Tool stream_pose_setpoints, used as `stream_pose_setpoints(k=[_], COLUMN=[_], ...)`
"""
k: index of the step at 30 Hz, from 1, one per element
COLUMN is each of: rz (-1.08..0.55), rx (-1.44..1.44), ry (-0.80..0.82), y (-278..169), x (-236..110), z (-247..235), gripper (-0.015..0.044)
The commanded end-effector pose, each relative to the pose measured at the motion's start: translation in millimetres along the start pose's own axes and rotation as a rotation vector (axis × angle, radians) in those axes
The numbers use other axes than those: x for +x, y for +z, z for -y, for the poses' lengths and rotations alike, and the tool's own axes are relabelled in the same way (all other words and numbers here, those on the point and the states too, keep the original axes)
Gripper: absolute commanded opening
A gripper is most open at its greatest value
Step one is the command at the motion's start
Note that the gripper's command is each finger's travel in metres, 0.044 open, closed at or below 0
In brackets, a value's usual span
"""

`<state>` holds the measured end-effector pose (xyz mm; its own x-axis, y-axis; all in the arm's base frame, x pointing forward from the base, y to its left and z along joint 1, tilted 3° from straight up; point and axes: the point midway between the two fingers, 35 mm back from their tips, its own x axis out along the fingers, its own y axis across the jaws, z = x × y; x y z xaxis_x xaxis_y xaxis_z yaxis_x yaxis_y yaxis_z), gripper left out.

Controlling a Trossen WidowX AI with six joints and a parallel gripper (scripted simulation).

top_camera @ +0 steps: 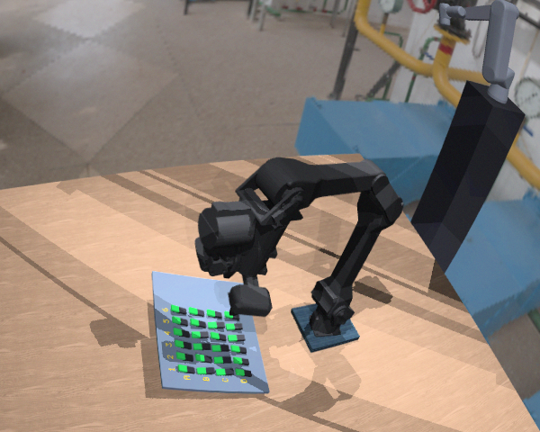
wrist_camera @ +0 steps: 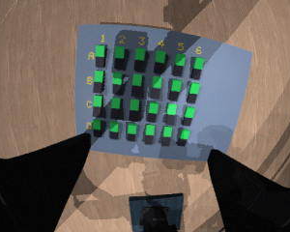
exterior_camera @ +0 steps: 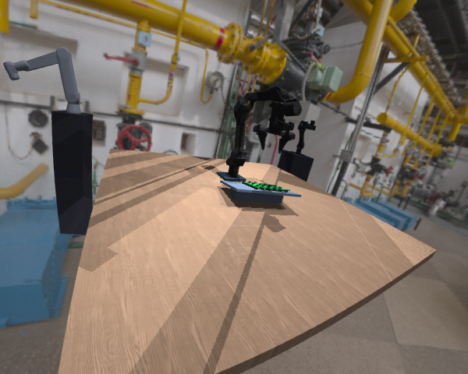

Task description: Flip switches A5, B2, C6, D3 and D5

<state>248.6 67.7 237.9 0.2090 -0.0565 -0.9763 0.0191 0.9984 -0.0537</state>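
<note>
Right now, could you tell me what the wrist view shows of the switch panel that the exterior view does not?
Only the wrist view shows the whole grid face-on: four rows lettered A to D, six numbered columns, each switch separate. Only the exterior view shows the gripper hanging well above the panel, and the panel's raised, sloped body. Both show the blue panel, its green switches and the wooden table, with the gripper open and holding nothing.
</note>
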Motion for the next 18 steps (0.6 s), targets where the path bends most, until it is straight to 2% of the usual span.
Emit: stream_pose_setpoints(k=[1, 7, 15, 18], rz=[-0.001, -0.003, 0.003, -0.018], rx=[0.0, -0.013, -0.022, -0.022], ry=[0.0, 0.006, 0.011, 0.01], y=[2, 57, 63, 64], x=[2, 81, 93, 122], z=[1, 36, 40, 40], gripper=[0.0374, 0.0216, 0.0006, 0.0])
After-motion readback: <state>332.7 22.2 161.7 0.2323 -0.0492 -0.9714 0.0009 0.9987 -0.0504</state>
